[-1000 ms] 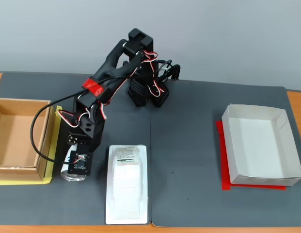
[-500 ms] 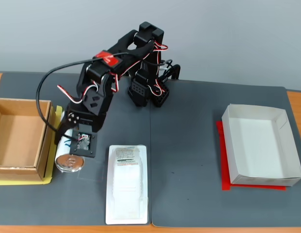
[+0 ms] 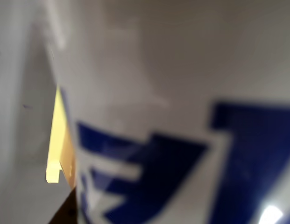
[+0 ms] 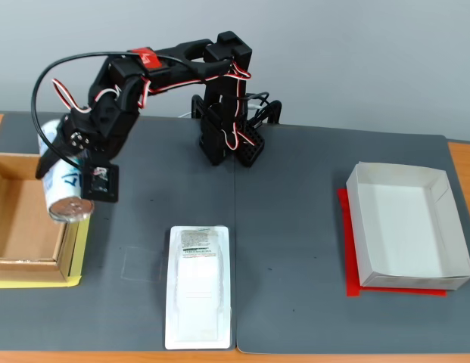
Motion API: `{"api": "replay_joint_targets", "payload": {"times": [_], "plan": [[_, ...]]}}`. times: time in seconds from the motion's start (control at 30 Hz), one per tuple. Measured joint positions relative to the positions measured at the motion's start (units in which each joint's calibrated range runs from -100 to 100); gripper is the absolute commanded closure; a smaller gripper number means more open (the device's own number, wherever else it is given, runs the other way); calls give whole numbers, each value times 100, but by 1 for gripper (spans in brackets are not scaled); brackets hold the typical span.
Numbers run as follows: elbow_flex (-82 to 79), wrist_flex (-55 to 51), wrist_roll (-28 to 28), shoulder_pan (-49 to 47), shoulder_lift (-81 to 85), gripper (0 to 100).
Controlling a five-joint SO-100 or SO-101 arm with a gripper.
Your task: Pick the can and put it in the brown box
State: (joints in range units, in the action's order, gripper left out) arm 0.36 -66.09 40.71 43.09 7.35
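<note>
Above the right wall of the brown box (image 4: pixel 23 219), at the left edge of the fixed view, the can (image 4: pixel 62 181) is held clear of the counter (image 4: pixel 295 227), tilted, with its silver end (image 4: pixel 70 208) turned down and toward the camera. The tool (image 4: pixel 68 168) is closed on the can's side; the black arm (image 4: pixel 174 64) reaches from its base (image 4: pixel 231 140) at the back of the dark mat leftward to it, a black cable (image 4: pixel 60 72) looping over the top. The can is seen to overlap the box's right wall in the picture, partly over the box's interior and partly over the strip of yellow tape (image 4: pixel 79 242) beside it; whether it is truly over the opening cannot be told from this angle. The box is shallow and open, with nothing visible inside it. Near the middle front of the mat a flat white tray package (image 4: pixel 198 287) is laid lengthwise, well apart from the can. Far to the right an open white paper box (image 4: pixel 446 219) is set on a red sheet (image 4: pixel 356 283). From the wrist view only a blurred, very close white can wall (image 3: pixel 149 70) with dark-blue lettering (image 3: pixel 145 172) is made out, filling most of the picture, with a sliver of yellow tape (image 3: pixel 58 140) and a brown edge (image 3: pixel 65 212) at lower left.
</note>
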Motion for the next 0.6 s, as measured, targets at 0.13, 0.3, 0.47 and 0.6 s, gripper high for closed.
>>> {"api": "replay_joint_targets", "payload": {"times": [0.13,0.3,0.47,0.6], "plan": [[227,0,73,266,-118,89],[934,0,83,392,-811,89],[1686,0,93,384,-1631,89],[2076,0,-151,384,-2071,89]]}}
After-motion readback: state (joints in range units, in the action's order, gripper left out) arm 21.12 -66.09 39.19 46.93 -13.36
